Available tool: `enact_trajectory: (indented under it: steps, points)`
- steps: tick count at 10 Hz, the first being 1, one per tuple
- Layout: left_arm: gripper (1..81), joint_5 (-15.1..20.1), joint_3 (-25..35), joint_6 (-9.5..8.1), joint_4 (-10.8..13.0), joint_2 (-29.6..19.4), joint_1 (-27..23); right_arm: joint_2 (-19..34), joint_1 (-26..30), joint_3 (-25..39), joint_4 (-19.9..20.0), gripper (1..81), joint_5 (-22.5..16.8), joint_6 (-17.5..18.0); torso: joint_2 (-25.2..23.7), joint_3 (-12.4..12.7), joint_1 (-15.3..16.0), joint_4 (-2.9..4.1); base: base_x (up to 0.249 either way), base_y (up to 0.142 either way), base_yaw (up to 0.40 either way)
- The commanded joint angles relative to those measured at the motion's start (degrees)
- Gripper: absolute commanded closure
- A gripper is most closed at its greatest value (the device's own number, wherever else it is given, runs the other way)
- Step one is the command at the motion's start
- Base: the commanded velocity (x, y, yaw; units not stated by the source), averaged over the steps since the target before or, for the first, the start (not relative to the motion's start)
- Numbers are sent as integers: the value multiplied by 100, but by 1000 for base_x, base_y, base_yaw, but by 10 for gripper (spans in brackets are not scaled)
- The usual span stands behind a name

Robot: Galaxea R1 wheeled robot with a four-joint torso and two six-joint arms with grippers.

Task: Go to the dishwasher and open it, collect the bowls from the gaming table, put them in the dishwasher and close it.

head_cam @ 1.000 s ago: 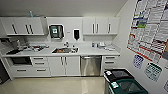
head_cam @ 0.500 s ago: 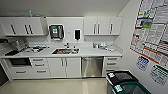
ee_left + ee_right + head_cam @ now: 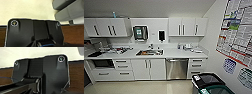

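Dishwasher [image 3: 177, 68], door closed, sits under the counter just right of the sink [image 3: 150, 52] and looms slightly larger than a second ago, so the approach is under way; finger state on both grippers: cannot tell.

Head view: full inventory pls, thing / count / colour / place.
dishwasher: one, silver-grey, shut, under the counter right of the sink
sink: one, metal, set in the counter
counter: one, white, along the back wall, cluttered at its left end
upper cabinets: white, black handles, either side of the wall dispensers
drawers: white, right of the dishwasher
black appliance: one, built in at far left
posters: several, multicoloured, right wall
bins: dark, bottom right
wrist plates: black, robot's own
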State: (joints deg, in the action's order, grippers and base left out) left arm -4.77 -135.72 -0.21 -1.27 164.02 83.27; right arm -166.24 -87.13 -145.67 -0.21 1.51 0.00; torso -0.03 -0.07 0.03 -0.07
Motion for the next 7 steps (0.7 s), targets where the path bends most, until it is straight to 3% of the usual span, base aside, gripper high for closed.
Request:
enact_trajectory:
  steps: [1,7]
  points:
    - [10,248,63,-6,13,-80,-333,10,296,39,38,10,-292,-8,0,0,0,0,131,0,0]
    - [10,248,63,3,13,-89,-333,10,313,39,30,10,-292,0,2,-2,5,0,131,0,0]
